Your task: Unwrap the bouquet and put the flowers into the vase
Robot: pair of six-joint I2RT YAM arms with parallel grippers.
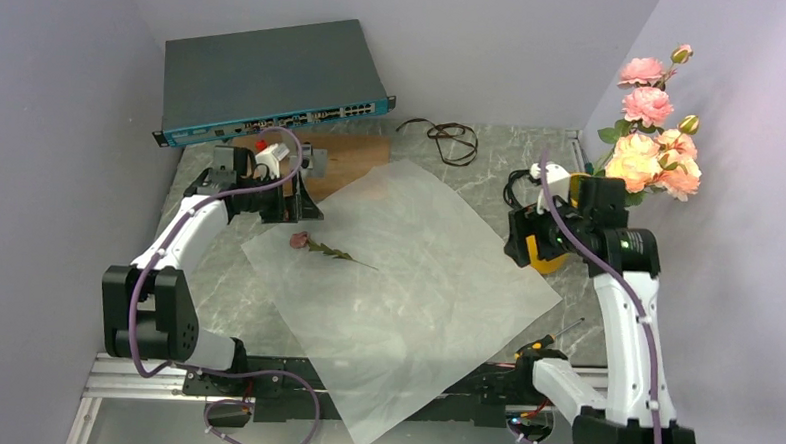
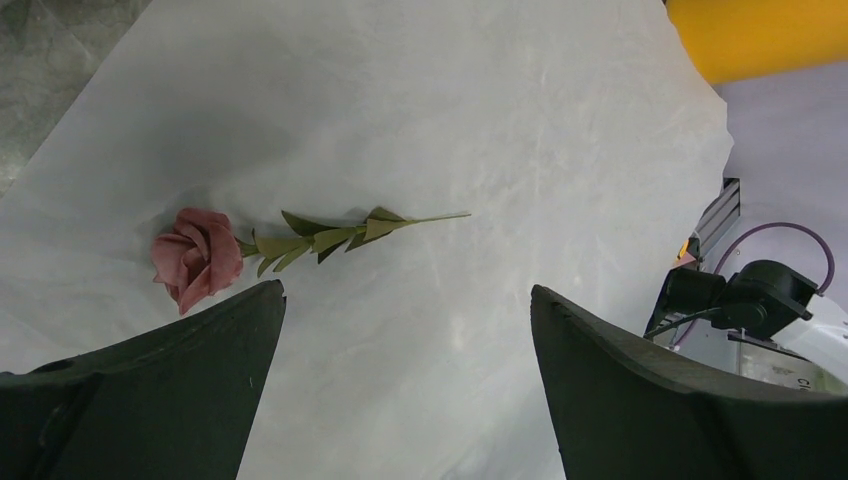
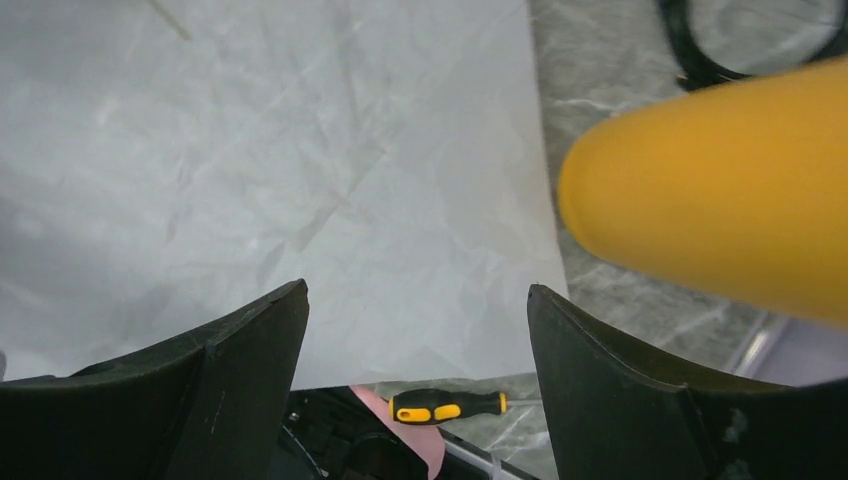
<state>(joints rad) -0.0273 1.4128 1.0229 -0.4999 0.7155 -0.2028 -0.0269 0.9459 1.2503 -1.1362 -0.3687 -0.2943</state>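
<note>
1 mauve rose (image 2: 197, 255) lies on the paper sheet (image 1: 416, 283), near its left corner. The other flowers (image 1: 653, 143) stand in the vase (image 3: 720, 200), just off the sheet's right edge.

Step in hand: transfer of the last stem, as judged.

- Left gripper (image 2: 405, 300): over the rose, jaws spread, empty.
- Right gripper (image 3: 418, 300): at the sheet's right edge, released, holding nothing.

Next move: move the right gripper to the rose and clamp the thin stem.

A grey marble-patterned table (image 1: 216, 294) is seen largely covered by a crumpled translucent white paper sheet (image 1: 417, 273), spread flat and overhanging the near edge. A brown board (image 1: 357, 160) is partly tucked under the sheet's far corner, with a thin brown ribbon (image 1: 453, 140) coiled just to its right. A yellow-orange vase (image 1: 546, 257) is stood by the sheet's right corner, and a yellow-handled screwdriver (image 1: 549, 339) is laid near the front.
</note>
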